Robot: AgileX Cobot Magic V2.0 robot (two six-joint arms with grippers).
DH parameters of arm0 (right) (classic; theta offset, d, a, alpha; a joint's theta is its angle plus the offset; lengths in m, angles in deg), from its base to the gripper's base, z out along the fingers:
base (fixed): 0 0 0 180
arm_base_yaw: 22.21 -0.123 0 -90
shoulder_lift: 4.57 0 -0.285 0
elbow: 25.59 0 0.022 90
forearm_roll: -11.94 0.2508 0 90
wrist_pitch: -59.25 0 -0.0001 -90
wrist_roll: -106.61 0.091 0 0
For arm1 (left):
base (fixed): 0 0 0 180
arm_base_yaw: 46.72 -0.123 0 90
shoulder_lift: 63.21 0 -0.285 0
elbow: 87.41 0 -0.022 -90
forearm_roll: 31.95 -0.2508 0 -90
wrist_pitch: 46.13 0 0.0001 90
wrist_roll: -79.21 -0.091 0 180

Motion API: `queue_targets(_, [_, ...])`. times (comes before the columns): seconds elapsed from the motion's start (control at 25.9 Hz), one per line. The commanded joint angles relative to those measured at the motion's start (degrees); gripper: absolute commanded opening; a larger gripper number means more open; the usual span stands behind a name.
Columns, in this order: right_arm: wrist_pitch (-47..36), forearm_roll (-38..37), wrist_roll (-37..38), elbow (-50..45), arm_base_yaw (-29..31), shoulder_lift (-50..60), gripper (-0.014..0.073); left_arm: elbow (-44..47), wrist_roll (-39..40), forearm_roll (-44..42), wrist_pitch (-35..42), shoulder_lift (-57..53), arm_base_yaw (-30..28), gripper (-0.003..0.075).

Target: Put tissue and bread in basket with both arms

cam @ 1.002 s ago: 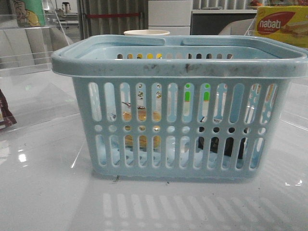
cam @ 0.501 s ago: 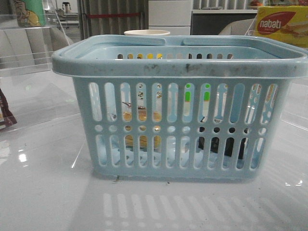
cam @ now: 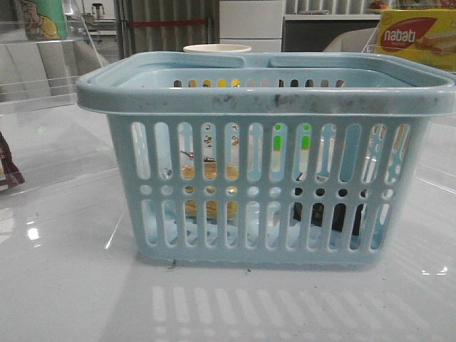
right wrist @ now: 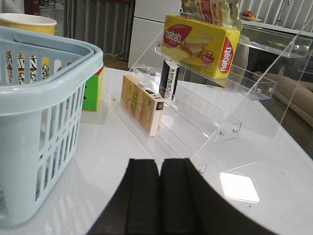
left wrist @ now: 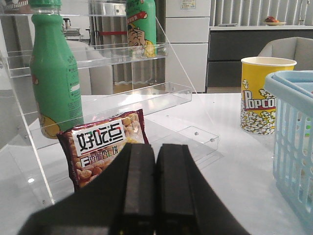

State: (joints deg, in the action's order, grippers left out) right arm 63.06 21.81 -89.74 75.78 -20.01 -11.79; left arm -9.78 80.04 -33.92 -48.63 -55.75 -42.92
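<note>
Basket [cam: 263, 164]: slotted light-blue plastic, scuffed rim, set mid-table with open tabletop in front.
Bread [cam: 210, 191]: golden-brown, glimpsed through the slots, inside at left.
Tissue [cam: 329, 216]: dark pack, inside at right.
Left gripper [left wrist: 155, 188]: pads pressed together, nothing held, seen only by its wrist camera.
Right gripper [right wrist: 160, 198]: likewise closed and empty, beside the basket.

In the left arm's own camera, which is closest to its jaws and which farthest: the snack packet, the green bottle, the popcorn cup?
1. Snack packet: just beyond the shut left gripper, on the clear shelf's lowest tier.
2. Green bottle: behind the packet, on the clear shelf.
3. Popcorn cup: farthest, across the table beside the basket.
</note>
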Motion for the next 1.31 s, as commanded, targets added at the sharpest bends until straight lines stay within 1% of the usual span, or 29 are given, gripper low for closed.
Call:
queue_targets(0.0, [-7.6,0.2,-0.6,-0.3,0.5,1.1,0.0055,0.0,0.6,0.4,4.9,-1.0,-0.1,0.0090])
queue_targets(0.31, [-8.5,0.2,-0.5,-0.3,0.4,1.1,0.0055,0.0,0.6,0.4,4.9,-1.0,-0.1,0.0090])
queue_targets(0.35, [-8.9,-0.1,0.5,-0.3,0.2,1.1,0.0055,0.0,0.6,0.4,4.9,-1.0,-0.1,0.0090])
queue_targets(0.42, [-9.4,-4.0,4.4,-0.3,0.1,1.1,0.0055,0.0,0.6,0.4,4.9,-1.0,-0.1,0.0090])
queue_targets(0.5, [-9.6,-8.5,10.7,-0.3,0.1,1.1,0.0055,0.0,0.6,0.4,4.9,-1.0,-0.1,0.0090])
queue_targets(0.54, [-9.6,-9.4,13.4,-0.3,0.1,1.1,0.0055,0.0,0.6,0.4,4.9,-1.0,-0.1,0.0090])
queue_targets(0.62, [-9.7,-9.4,16.4,-0.3,0.1,1.1,0.0055,0.0,0.6,0.4,4.9,-1.0,-0.1,0.0090])
queue_targets(1.27, [-9.7,-9.4,16.8,-0.3,0.1,1.1,0.0055,0.0,0.6,0.4,4.9,-1.0,-0.1,0.0090])
